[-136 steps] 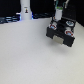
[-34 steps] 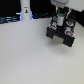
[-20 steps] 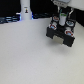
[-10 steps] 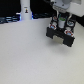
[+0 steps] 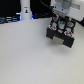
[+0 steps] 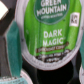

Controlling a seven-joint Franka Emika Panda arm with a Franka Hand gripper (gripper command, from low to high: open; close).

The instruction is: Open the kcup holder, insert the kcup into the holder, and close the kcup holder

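In the exterior view, the black kcup holder (image 5: 62, 35) stands in the upper right of the frame on the pale table (image 5: 30, 60). Its tray is pulled out toward the bottom of the frame, slightly left, so the opening step looks done. The white arm comes down from the top edge, and the gripper (image 5: 61, 22) hangs right over the tray. Compared with the pictures from a few seconds ago, the gripper now sits lower and closer to the tray; before it was a little higher. The fingers are too small and blurred here, so I cannot tell if they are spread or pressed together. A white bottle-like thing (image 5: 25, 9) stands in the upper left, well apart.

In the wrist view, the kcup (image 6: 49, 31) fills most of the frame. Its green top reads "Green Mountain" and "Dark Magic". Dark round slots (image 6: 42, 76) of the tray lie around it. The kcup seems to be at or just above 1 slot, but I cannot tell whether it already rests inside. The fingers show at the left and right sides of the kcup.

I judge the insert step is almost finished; then releasing and closing the tray remain.
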